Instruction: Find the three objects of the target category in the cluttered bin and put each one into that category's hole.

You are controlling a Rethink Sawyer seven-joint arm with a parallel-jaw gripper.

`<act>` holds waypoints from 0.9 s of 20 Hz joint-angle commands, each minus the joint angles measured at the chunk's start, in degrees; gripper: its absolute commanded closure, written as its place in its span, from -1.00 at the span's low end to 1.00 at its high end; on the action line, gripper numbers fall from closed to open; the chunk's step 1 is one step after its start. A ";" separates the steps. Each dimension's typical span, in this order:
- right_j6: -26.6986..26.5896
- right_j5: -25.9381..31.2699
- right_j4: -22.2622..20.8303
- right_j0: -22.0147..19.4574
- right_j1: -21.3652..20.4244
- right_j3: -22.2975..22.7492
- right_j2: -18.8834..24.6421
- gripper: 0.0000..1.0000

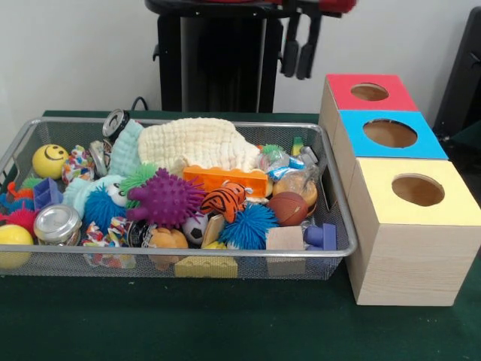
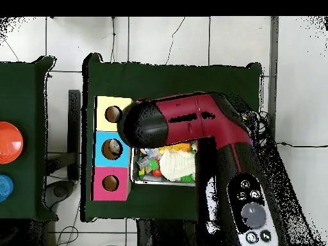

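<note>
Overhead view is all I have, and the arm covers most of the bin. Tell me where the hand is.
Observer: The front view shows the hand hanging high above the mesh bin, touching nothing in it.
Operator: Name what lies on top in the middle.
Observer: A purple spiky ball, with a cream cloth behind it.
Operator: Now report the end my arm hides.
Observer: At the end away from the boxes, a yellow smiley ball sits near the back corner.
</note>
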 commanded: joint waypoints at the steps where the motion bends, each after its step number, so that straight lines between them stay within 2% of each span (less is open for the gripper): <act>1: 6.41 -6.94 -1.59 -2.80 -3.12 12.52 -7.95 1.00; 4: 7.65 -9.71 0.06 -3.76 -2.19 14.13 -9.51 1.00; 6: 10.44 -13.47 -1.40 -2.53 -1.69 14.28 -11.70 1.00; 8: 14.76 -18.33 -2.07 -0.84 -0.21 14.57 -14.62 1.00; 9: 17.87 -21.99 -3.82 1.18 1.06 13.81 -17.21 1.00; 13: 20.76 -28.86 -4.36 6.05 3.53 12.47 -23.72 1.00; 15: 20.11 -30.83 -2.51 7.28 4.04 13.36 -25.54 1.00; 17: 17.14 -31.68 -0.35 7.10 4.13 14.95 -24.93 1.00; 18: 13.91 -30.68 0.79 5.66 3.96 15.74 -23.00 1.00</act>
